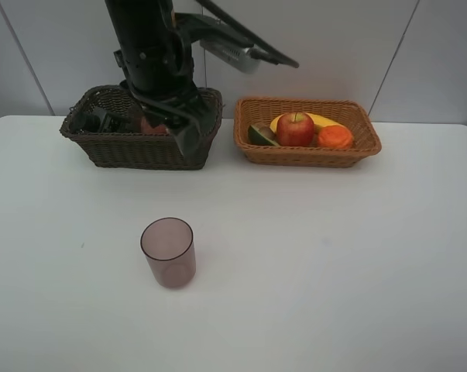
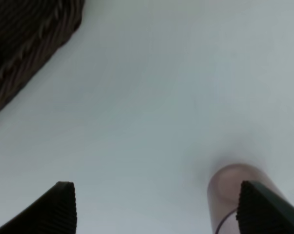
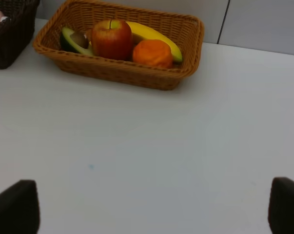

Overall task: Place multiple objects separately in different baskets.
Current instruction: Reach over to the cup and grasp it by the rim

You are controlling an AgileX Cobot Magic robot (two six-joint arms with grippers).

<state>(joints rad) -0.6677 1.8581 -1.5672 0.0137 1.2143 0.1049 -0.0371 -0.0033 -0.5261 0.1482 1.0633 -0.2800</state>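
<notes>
The dark brown basket [image 1: 144,147] stands at the far left of the white table [image 1: 334,271]. The left arm [image 1: 152,62] hangs over it and hides most of its contents; only dark items and a reddish patch show inside, and these cannot be identified. The left gripper [image 2: 156,207] is spread wide and holds nothing. One translucent cup [image 1: 169,252] stands upright on the near table, apart from both baskets. To the right at the far edge, the light tan basket [image 1: 307,151] holds the avocado half [image 1: 260,134], red apple [image 1: 295,129], banana [image 1: 318,120] and orange [image 1: 335,137], packed close together. The right gripper [image 3: 151,209] is also fully spread and empty, above bare table.
</notes>
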